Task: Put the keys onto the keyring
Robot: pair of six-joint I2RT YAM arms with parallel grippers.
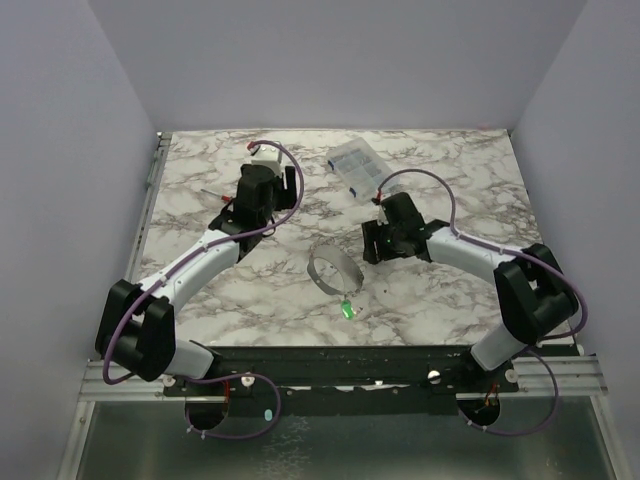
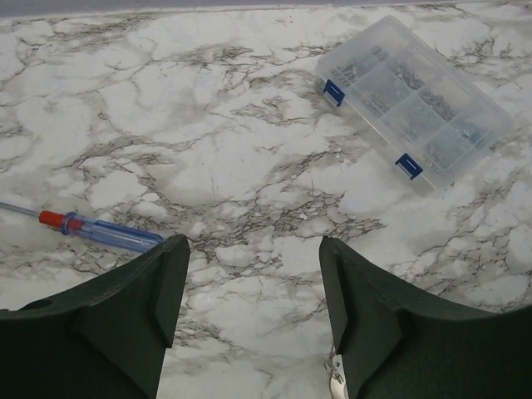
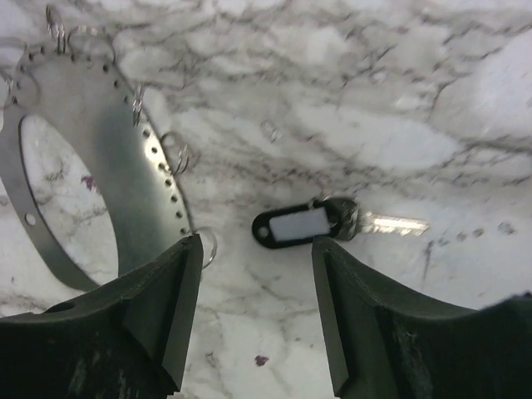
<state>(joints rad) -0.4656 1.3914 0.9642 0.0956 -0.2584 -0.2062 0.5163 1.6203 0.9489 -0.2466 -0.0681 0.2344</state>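
Right claw hangs low just right of the table's middle, jaws apart and gripping nothing. The key lies flat just beyond its fingertips, long axis crosswise to the reach, black tag end toward the ringed band and blade pointing away from it, so this is plainly the nearer arm. Farther off, the left claw stretches over the far left part, likewise open and empty, with a screwdriver beside it and the box by the far edge.

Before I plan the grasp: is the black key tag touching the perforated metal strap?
Apart. The right wrist view shows bare marble between the black key tag and the perforated metal strap with its rings.
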